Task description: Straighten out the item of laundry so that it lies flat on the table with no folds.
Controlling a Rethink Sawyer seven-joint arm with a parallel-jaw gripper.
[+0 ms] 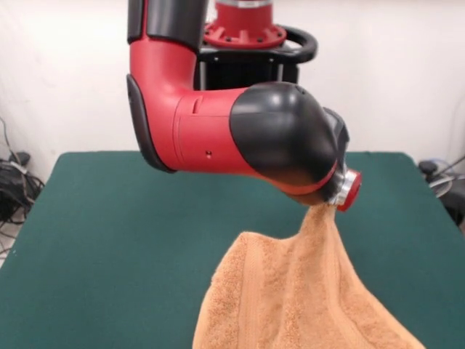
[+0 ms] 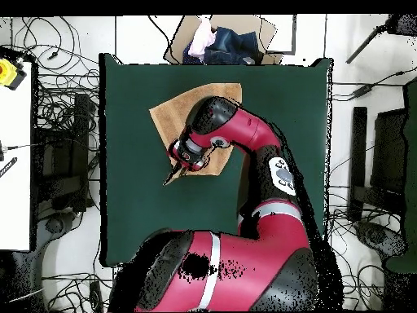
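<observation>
One arm (image 1: 218,131), bent at the elbow, lifts a corner of the towel (image 1: 298,298).
The gripper (image 1: 323,206) sits hidden under the wrist, apparently clamped on the towel's raised peak; cloth drapes down and spreads over the table (image 1: 109,233), on its side away from the robot's base, still creased.

In the front view the towel (image 1: 290,298) is hanging from beneath the arm's wrist end (image 1: 341,190), gathered to a narrow point at the top and spreading downward onto the near part of the counter (image 1: 109,240), right of centre. The arm is standing above and behind the towel. In the overhead view the towel (image 2: 175,114) is lying on the counter's (image 2: 138,204) far half, partly under the arm (image 2: 236,134). A box (image 2: 224,37) is sitting beyond the counter's far edge.
</observation>
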